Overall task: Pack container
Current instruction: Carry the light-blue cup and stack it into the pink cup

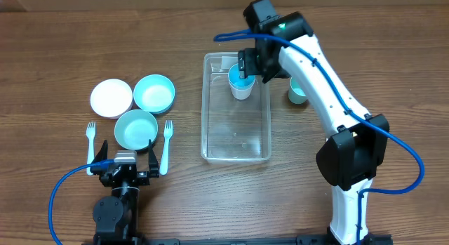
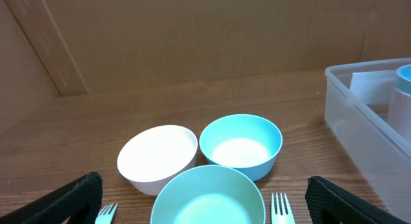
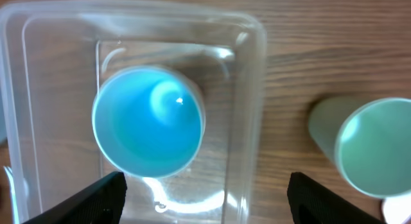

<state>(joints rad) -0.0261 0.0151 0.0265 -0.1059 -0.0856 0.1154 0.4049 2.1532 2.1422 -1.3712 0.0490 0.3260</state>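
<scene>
Inside the container (image 1: 236, 136) sits one blue cup (image 1: 240, 82), the right gripper (image 3: 207, 193) spread open above. Bowls (image 1: 136, 129), forks (image 1: 167, 143) and green cup (image 1: 297, 94) wait outside.

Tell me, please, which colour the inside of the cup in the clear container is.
The cup is blue inside; the right wrist view shows it best.

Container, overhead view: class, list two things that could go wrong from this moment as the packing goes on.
1. The right claw hangs open close over the blue-lined cup standing in the container. A careless pull-away could catch the cup's rim and tip it.
2. The teal cup sits just outside the container wall, probably in the claw's path. It might get knocked away.
</scene>
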